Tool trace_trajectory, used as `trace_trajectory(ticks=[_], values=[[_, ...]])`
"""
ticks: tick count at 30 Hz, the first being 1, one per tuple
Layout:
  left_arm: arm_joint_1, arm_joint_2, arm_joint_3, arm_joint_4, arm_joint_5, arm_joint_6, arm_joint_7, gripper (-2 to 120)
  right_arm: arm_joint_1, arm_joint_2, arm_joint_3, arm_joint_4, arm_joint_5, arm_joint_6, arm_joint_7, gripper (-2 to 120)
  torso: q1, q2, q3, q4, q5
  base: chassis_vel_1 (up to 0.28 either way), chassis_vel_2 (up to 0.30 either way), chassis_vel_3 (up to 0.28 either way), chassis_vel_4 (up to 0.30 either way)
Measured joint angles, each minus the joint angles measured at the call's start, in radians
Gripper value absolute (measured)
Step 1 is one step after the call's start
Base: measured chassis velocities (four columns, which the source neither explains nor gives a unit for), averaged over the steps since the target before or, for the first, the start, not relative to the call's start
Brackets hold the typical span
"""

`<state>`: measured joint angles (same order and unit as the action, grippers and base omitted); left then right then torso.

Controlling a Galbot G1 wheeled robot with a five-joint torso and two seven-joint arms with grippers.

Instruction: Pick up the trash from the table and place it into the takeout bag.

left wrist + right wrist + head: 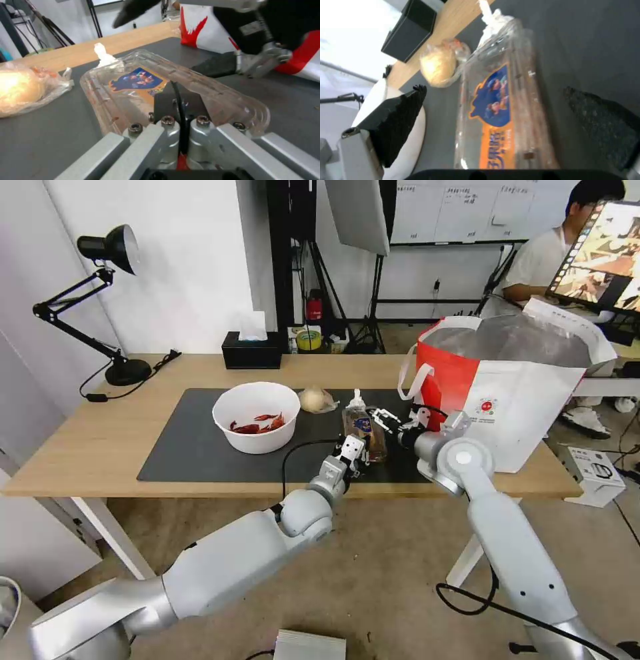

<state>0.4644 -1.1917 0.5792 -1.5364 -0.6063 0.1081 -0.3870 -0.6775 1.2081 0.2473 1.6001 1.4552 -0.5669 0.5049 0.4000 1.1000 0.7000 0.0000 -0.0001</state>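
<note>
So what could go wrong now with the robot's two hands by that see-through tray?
The clear tray looks thin and slippery, so it may slip or buckle when the left hand and right hand squeeze it. The paper wad at its far end might drop. Both hands sit close together and could bump.

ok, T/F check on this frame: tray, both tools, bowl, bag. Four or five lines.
1. The clear tray lies on the dark mat. True.
2. The left tool holds the tray's near end. True.
3. The right tool is shut on the wrapped ball. False: it is open beside the tray.
4. The white bowl is already in the takeout bag. False: it stands on the mat.
</note>
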Motion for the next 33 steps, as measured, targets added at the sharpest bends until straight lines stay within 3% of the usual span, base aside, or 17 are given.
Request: trace_trajectory(ticks=[14,33], values=[[0.014,-0.001,-0.01,-0.001,0.002,-0.017,0.0,0,0.053,0.022,-0.022,-0.08,-0.001,-0.051,-0.002,100,0.0,0.0,0.0,0.0,0.0001,0.0,0.0,0.0,0.0],[0.013,0.002,-0.012,-0.003,0.002,-0.019,0.002,0,0.057,0.037,-0.031,-0.094,-0.002,-0.074,-0.017,100,0.0,0.0,0.0,0.0,0.0,0.0,0.0,0.0,0.0]])
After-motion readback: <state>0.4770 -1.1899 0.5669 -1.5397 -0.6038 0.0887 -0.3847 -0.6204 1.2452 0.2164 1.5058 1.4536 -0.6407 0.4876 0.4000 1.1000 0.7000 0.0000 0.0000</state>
